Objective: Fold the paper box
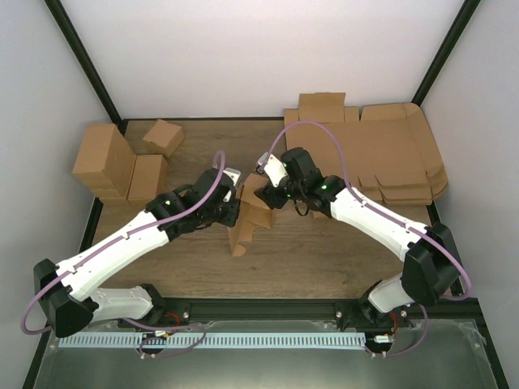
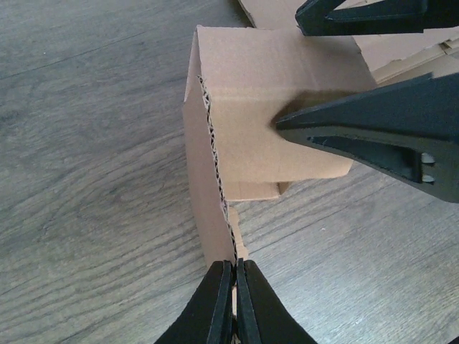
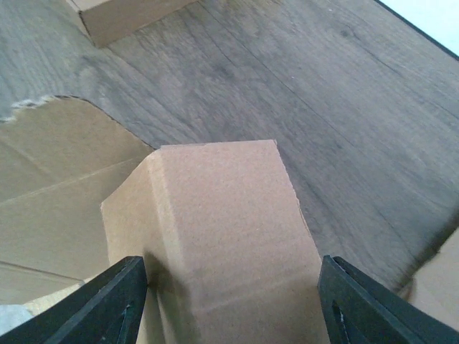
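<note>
Subject under inspection, the paper box [image 1: 247, 215], is showing plain brown corrugated cardboard, partly folded, and is standing upright between the 2 claws. The left gripper [image 2: 234, 271] is pinching its thin edge, jaws closed. The right gripper [image 3: 233, 287] is open around the folded block, 1 finger on each side. The right wrist view is cutting off the box's lower part.

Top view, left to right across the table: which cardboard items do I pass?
group of folded brown boxes → paper box → pile of flat cardboard sheets
</note>
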Controlling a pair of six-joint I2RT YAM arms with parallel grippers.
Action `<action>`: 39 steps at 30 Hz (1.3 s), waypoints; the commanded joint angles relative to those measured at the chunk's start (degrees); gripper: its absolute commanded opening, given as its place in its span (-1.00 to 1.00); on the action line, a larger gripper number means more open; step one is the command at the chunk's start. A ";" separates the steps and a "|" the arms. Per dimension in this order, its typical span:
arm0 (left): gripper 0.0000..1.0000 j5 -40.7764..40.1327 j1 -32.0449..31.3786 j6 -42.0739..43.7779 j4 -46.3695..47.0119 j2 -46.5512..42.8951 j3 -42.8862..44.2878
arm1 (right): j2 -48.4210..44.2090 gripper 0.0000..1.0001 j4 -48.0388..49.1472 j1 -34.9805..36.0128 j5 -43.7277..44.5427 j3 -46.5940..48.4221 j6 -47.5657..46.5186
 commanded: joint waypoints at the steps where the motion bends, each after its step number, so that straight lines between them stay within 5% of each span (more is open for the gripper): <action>1: -0.92 0.88 0.23 0.90 2.26 -0.87 0.13 | -0.15 0.37 1.41 1.74 8.20 -1.02 -2.15; 17: -0.92 4.06 0.68 1.77 4.49 -0.46 2.36 | 1.25 0.33 5.20 5.46 22.61 -3.46 -4.94; 28: -0.92 9.53 1.68 2.56 5.53 1.06 7.25 | 0.74 0.08 6.89 6.44 25.83 -4.80 -5.51; 39: -0.91 22.28 6.84 0.49 7.25 3.37 12.50 | -1.62 -0.40 8.44 6.53 24.94 -6.60 -3.22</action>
